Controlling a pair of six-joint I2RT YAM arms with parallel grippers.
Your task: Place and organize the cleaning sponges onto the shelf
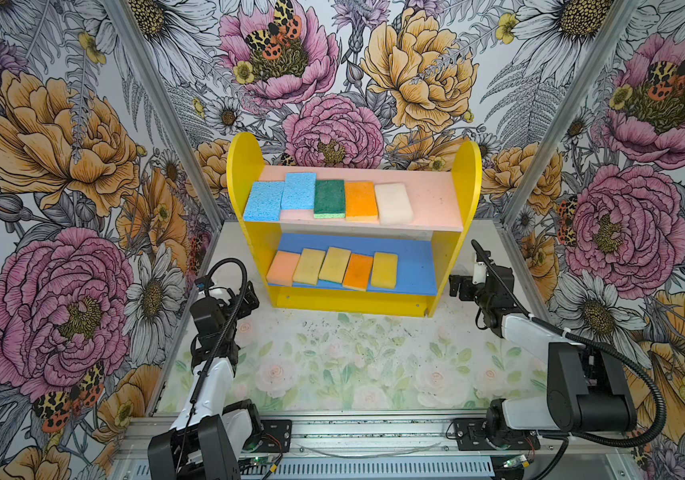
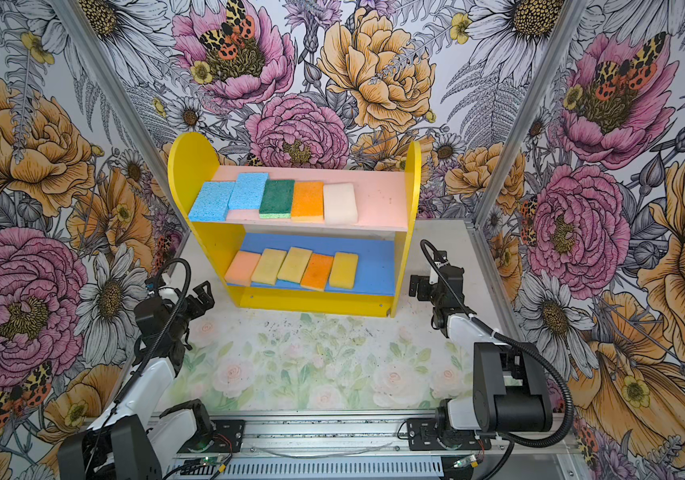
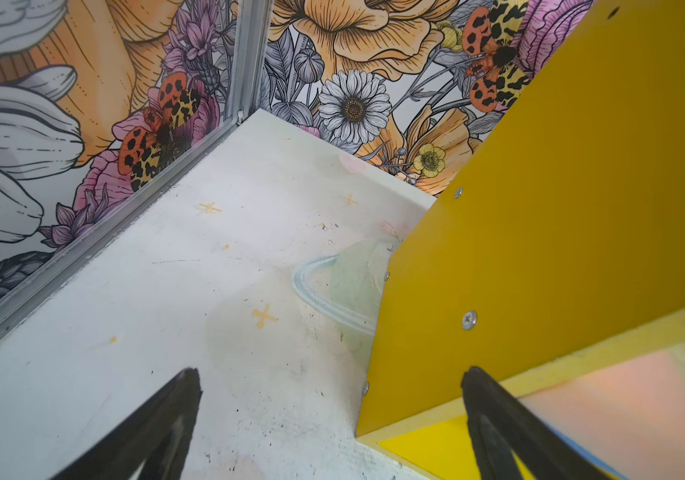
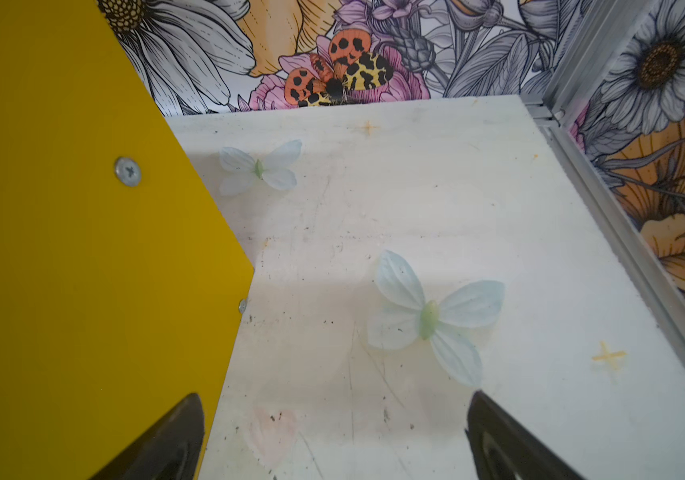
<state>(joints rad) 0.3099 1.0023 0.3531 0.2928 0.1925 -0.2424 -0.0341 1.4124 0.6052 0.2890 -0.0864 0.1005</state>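
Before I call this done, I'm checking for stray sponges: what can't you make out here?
- Behind the shelf: hidden by it in both top views.
- Space under the blue lower board: covered by the yellow front panel.
- Pinkish patch, left wrist view: blurred, cut off by the edge.

Shelf (image 2: 197, 174) sits between left gripper (image 2: 203, 296) and right gripper (image 2: 417, 286); both look spread and empty, though small here. Five upper sponges (image 2: 277, 198), five lower sponges (image 2: 295, 264), all beyond both claws.
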